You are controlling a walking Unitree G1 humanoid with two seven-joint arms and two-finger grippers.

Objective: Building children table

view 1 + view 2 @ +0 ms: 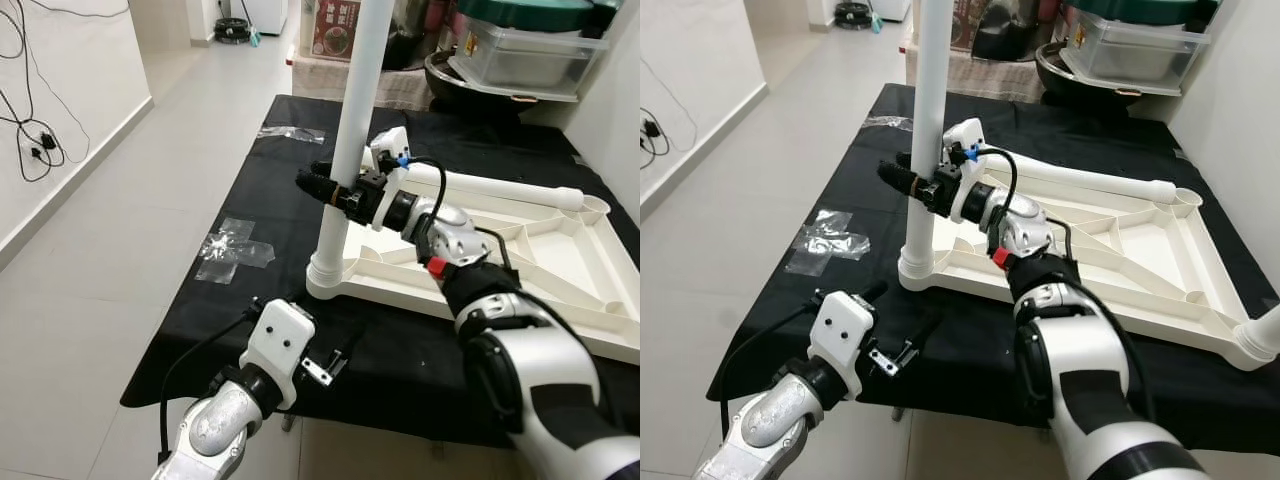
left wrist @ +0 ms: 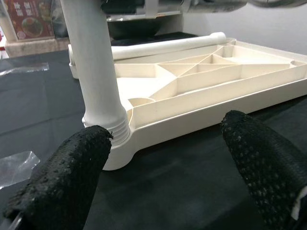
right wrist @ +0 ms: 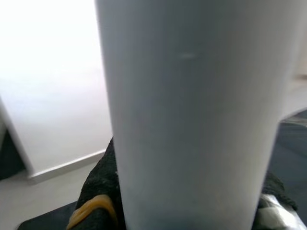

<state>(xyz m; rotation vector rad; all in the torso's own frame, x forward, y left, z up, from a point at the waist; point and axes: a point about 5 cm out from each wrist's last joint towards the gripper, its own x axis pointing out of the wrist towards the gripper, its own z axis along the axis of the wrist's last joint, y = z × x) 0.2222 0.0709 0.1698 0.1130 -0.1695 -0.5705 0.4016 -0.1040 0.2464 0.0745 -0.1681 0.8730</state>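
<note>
The right gripper [image 1: 322, 185] clenches the upright table leg [image 1: 350, 120]; the left gripper [image 2: 163, 163], fingers spread, hovers near its base.

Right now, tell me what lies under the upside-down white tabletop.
The tabletop rests on a black cloth spread over a table. An upright white leg, held by the right gripper, stands in its near corner socket. Whatever the tabletop itself covers is hidden.
</note>
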